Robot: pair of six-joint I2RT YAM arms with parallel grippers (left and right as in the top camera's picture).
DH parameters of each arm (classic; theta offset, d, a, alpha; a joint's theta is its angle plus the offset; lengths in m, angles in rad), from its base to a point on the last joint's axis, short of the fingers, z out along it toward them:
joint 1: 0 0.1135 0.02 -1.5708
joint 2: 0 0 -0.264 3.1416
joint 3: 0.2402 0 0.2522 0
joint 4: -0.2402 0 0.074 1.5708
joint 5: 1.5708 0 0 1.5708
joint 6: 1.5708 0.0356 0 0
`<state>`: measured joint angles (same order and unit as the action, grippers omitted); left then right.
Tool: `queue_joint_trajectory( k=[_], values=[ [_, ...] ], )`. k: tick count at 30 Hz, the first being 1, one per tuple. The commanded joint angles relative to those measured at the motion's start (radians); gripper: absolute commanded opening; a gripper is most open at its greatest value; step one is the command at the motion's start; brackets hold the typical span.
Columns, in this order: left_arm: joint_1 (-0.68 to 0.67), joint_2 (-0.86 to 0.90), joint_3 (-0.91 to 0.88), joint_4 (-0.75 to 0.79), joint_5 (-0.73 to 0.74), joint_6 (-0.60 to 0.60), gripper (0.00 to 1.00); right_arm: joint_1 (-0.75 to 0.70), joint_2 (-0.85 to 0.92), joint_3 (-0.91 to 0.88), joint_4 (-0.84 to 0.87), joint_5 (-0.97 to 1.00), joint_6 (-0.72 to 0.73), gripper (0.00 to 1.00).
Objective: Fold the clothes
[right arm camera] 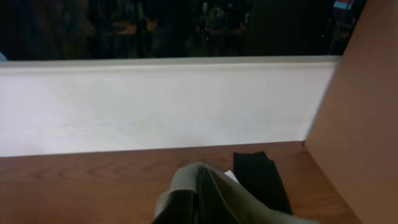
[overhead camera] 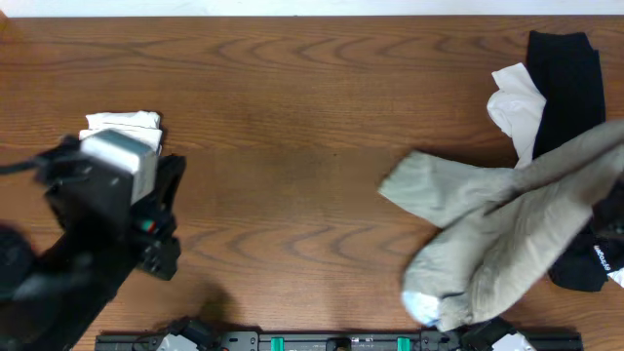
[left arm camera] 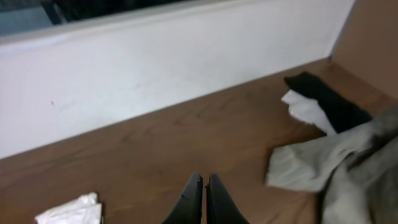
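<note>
The right hand holds khaki-grey shorts up above a brown wood-grain table (overhead camera: 292, 117). Just beyond the shorts lie a white garment (overhead camera: 517, 102) and a black garment (overhead camera: 565, 78). Well to their left is a white folded cloth (overhead camera: 122, 125).

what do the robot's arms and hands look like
The left arm is black and blocky, with a pale grey box at its wrist and small red and green spots. The left hand has two slim black tapered fingers. Of the right hand only a dark part shows.
</note>
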<state>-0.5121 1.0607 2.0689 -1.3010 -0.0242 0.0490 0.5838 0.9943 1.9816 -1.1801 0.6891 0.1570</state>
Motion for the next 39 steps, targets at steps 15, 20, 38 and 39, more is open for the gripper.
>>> queue_joint_trajectory(
  k=[15, 20, 38, 39],
  values=[
    [0.005, 0.153, 0.002, -0.079, -0.002, -0.003, 0.06, -0.014, 0.148, 0.008, 0.385, -0.409, -0.068, 0.01],
    [0.005, 0.150, 0.001, -0.097, 0.033, -0.002, 0.06, -0.014, 0.216, 0.008, 0.581, -0.517, -0.049, 0.01],
    [0.005, 0.339, -0.218, -0.069, 0.349, 0.070, 0.60, -0.014, 0.239, 0.008, 0.570, -0.371, -0.090, 0.01],
    [0.005, 0.352, -0.227, -0.061, 0.368, 0.083, 0.63, -0.014, 0.239, 0.008, 0.566, -0.372, -0.091, 0.01]
  ],
)
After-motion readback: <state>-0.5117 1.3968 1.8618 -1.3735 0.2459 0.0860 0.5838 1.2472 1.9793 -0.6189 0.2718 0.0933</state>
